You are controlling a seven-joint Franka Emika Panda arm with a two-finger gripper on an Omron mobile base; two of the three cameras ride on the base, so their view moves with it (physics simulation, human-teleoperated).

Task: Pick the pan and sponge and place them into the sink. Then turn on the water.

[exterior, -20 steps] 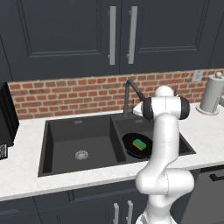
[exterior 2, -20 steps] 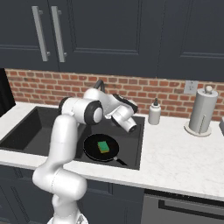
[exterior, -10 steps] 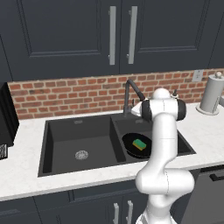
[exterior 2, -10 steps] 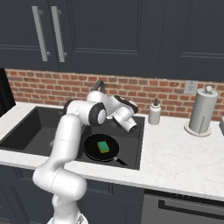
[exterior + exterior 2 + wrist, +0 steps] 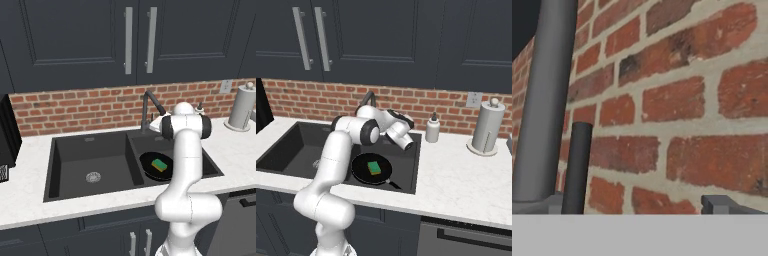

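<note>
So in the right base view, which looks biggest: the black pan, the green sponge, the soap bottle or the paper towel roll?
1. Round black pan
2. Grey paper towel roll on its stand, close to the pan in apparent size, so unsure
3. Small pale soap bottle
4. Green-topped sponge, lying in the pan

Both base views share sink (image 5: 135, 155); hand view seemingly hugs bricks (image 5: 682, 105).

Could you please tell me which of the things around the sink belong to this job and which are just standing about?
Part of the job:
- pan, in the right basin
- sponge, lying in the pan
- sink
- faucet
- gripper, open at the faucet

Just standing about:
- soap bottle
- paper towel roll
</note>
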